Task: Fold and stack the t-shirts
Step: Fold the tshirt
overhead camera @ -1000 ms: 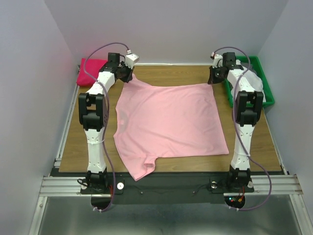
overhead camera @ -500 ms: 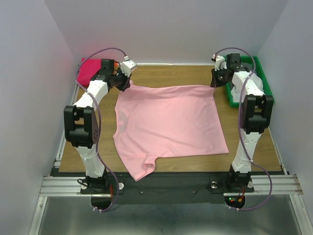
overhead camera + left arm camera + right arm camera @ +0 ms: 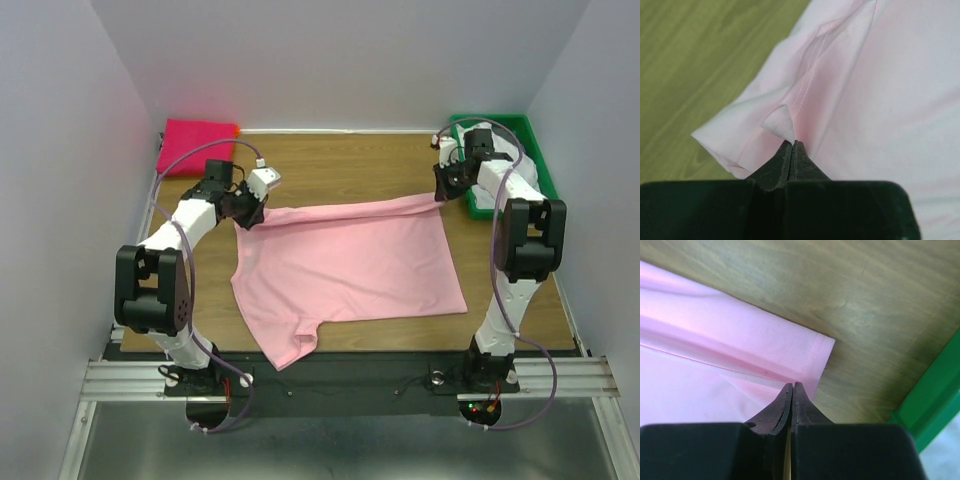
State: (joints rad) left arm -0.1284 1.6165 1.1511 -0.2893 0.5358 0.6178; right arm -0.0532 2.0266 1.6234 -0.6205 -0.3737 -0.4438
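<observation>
A light pink t-shirt lies spread on the wooden table, its far edge lifted and folded toward the front. My left gripper is shut on the shirt's far left corner; in the left wrist view the cloth is pinched at my closed fingertips. My right gripper is shut on the far right corner; in the right wrist view the hemmed corner sits at the closed fingertips. A folded magenta t-shirt lies at the far left corner of the table.
A green bin stands at the far right, its edge in the right wrist view. White walls close in the sides and back. A metal rail runs along the front edge.
Both grippers have moved toward the front, drawing the shirt's far edge with them and folding it over the body. The magenta shirt and green bin are now more exposed.
</observation>
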